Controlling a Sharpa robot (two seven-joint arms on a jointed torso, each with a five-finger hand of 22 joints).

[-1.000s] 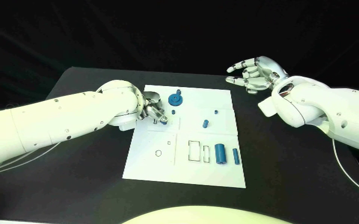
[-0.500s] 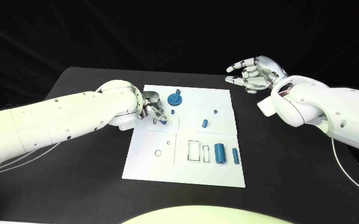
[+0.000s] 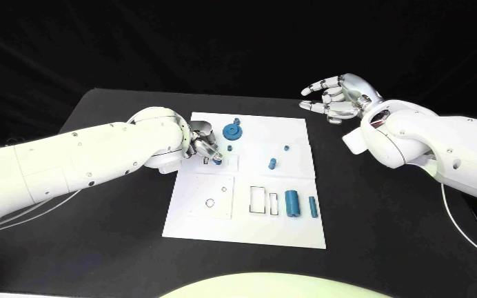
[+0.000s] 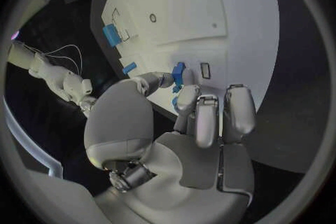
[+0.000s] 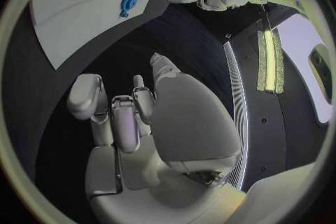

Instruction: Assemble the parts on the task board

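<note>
Since a second ago I see almost no movement: my left hand (image 3: pixel 204 143) stays over the task board's (image 3: pixel 254 222) left upper area, its fingertips shifted only slightly, and my right hand (image 3: pixel 338 100) remains raised off the board beyond its far right corner. The task board is a flat, matte white rectangular plate on the black table (image 3: pixel 99 243), printed with outlined slots and small circles. In the left wrist view, a small blue block-shaped part (image 4: pixel 178 73) sits pinched between the thumb and a fingertip (image 4: pixel 187 96) of the smooth silver left hand, just above the board surface beside a small rectangular slot; the other fingers are curled alongside. The right hand holds nothing, its fingers loosely curled and apart. Elsewhere on the board stand a blue gear-like disc (image 3: pixel 233 131), several small blue pegs (image 3: pixel 271 164), and, near the front right, a larger blue cylinder (image 3: pixel 292 203) lying beside a thinner blue rod (image 3: pixel 312 207).
</note>
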